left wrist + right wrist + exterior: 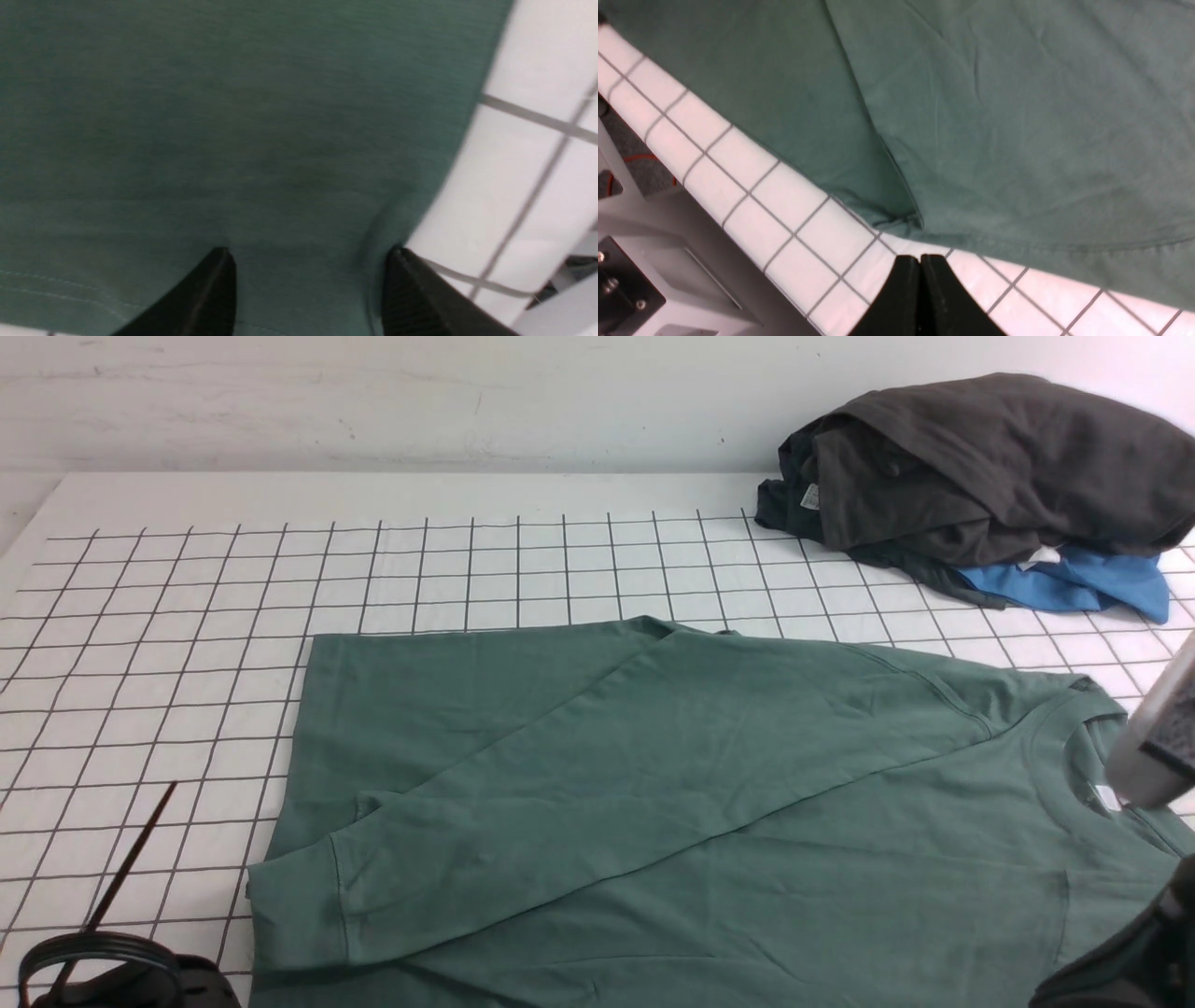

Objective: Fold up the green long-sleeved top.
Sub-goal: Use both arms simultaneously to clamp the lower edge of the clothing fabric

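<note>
The green long-sleeved top [672,784] lies flat on the white gridded table [187,616]. Its neck is at the right and one sleeve is folded slantwise across the body, cuff at the lower left. My left gripper [308,255] stands open just above the green cloth [233,116] close to its edge, with one fingertip [402,266] near the bare table. Nothing is pinched between its fingers. My right gripper [920,259] is shut and empty over the white table, just off the shoulder end of the top [1017,140]. Part of the right arm [1158,737] shows beside the neck.
A dark grey-black heap of clothes [990,467] lies on a bright blue garment [1074,583] at the back right. A black cable loop [93,961] shows at the front left. The table's front edge [738,242] and the grey robot frame [654,270] are near the right gripper.
</note>
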You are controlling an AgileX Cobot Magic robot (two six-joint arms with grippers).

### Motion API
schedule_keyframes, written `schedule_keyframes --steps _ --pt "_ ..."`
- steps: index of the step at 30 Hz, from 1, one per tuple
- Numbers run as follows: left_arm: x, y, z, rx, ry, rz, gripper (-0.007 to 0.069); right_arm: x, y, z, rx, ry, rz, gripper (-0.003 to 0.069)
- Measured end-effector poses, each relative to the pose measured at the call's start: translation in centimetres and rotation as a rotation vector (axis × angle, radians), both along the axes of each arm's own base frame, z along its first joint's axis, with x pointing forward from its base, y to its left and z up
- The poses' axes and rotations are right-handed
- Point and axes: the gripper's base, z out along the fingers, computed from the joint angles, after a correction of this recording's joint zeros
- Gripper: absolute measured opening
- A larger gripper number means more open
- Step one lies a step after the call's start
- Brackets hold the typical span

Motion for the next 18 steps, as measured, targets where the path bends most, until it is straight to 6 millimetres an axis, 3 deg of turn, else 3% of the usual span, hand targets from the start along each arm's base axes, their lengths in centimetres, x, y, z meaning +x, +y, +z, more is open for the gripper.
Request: schedule_keyframes --steps 7,10,15,18 --pt "0.21 0.15 0.04 0.014 -0.025 0.028 0.0383 -0.13 -0.10 -0.94 -0.019 0.026 0.000 -0.0014" --pt "0.22 0.14 0.04 0.013 -0.027 0.032 0.0351 -0.13 -0.10 -0.94 -0.019 0.026 0.000 -0.0014" --pt "0.01 0.02 0.03 -0.001 -0.003 0.045 0.0222 -0.13 -0.10 -0.94 -0.019 0.026 0.000 -0.0014" --pt "-0.43 -0.01 0.04 -0.003 0.046 0.011 0.0204 -0.13 -0.10 -0.94 -0.019 0.026 0.000 -0.0014"
